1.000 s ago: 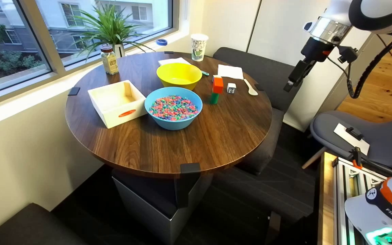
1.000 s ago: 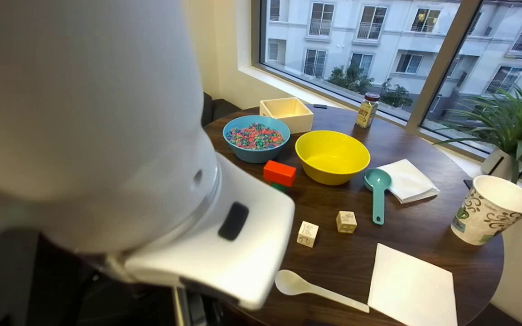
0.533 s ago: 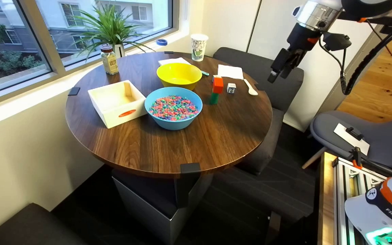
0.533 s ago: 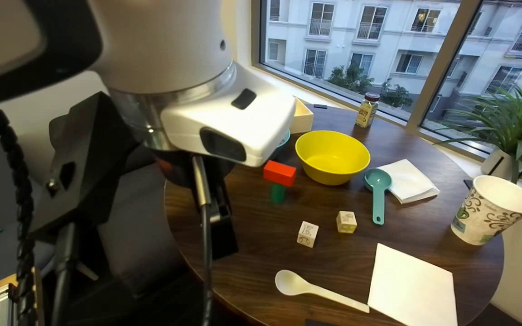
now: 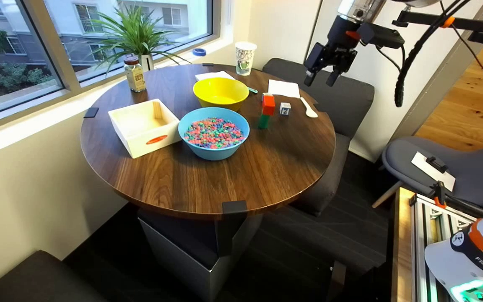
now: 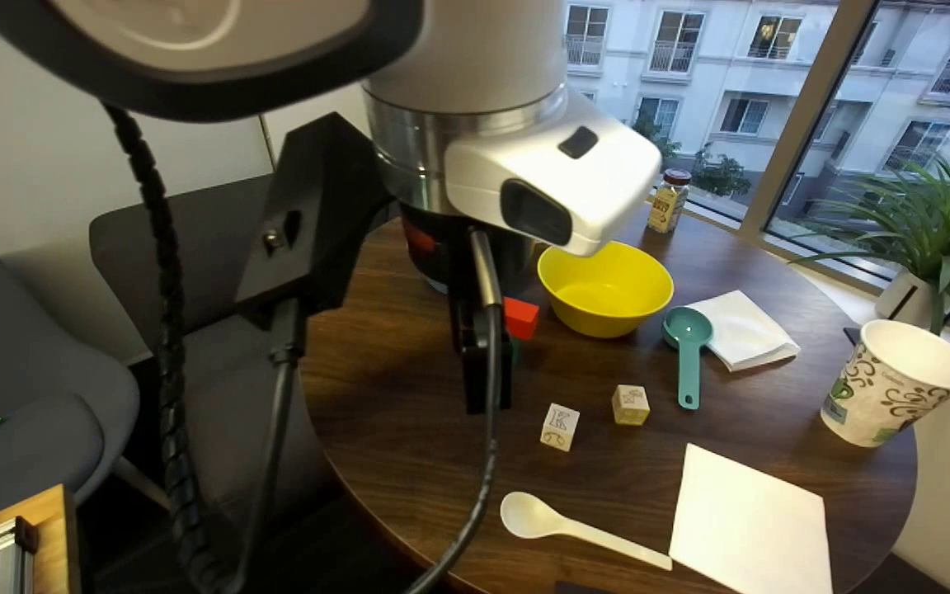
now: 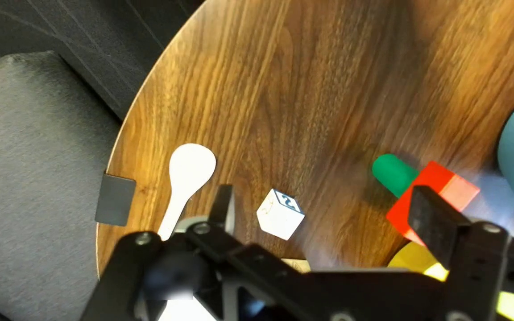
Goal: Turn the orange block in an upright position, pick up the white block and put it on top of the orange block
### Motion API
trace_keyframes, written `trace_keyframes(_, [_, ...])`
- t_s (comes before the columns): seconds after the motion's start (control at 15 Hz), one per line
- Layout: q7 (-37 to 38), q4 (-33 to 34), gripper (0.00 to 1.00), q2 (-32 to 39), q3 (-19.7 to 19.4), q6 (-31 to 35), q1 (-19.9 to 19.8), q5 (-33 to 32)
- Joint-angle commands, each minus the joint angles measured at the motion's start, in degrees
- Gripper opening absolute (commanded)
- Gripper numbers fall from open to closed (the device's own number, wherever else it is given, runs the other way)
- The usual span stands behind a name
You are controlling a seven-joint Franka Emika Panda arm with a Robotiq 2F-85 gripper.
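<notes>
Standing jar [image 5: 136,77]: upright by the far left edge of the round surface [image 5: 174,180] (edges as an exterior view shows them).
Pale box [image 5: 138,145]: open-topped, in from the left edge.
Blue bowl [image 5: 214,153]: right of the box, touching it or just beside (I cannot tell which), filled with multicoloured beads [image 5: 214,133].
Yellow bowl [image 5: 219,103]: behind the blue one, nearer the far edge.
Paper cup [image 5: 245,59]: upright at the far edge.
Green block [image 5: 263,122]: on end, in from the right edge.
Orange block [image 5: 268,105]: lying flat on top of the green block, partly hidden in an exterior view.
Rear white block [image 6: 631,405]: behind the orange block, nearer the far edge.
Front white block [image 6: 560,426]: marked K, between the orange block and the right edge (which of the two the task means, I cannot tell).
Napkin [image 5: 283,88]: flat, by the far right edge.
Spoon [image 5: 311,112]: at the right edge, its handle toward the napkin.
Hand [image 5: 319,80]: raised above the surface toward the right edge, fingers [image 7: 431,216] wide apart in the wrist view.
</notes>
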Motion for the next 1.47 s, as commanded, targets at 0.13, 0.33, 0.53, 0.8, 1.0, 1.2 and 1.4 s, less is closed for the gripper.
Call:
trace_keyframes(0.13, [1.74,4.49,1.00,5.32,0.42,0.28,0.10,-0.11])
trace_keyframes(0.33, [2.04,5.63,1.00,6.57,0.44,0.27,0.14,-0.12])
trace_keyframes(0.53, [2.83,6.16,1.00,7.26,0.48,2.73,0.15,0.24])
trace_keyframes(0.8, [5.24,8.02,1.00,9.77,0.61,7.16,0.39,2.36])
trace_keyframes(1.0, [8.71,10.20,1.00,11.94,0.58,7.49,0.47,5.02])
trace_keyframes(1.2, [11.08,13.77,1.00,14.51,0.40,4.13,0.44,8.81])
trace_keyframes(1.4, [13.26,16.58,1.00,17.09,0.35,1.03,0.46,9.48])
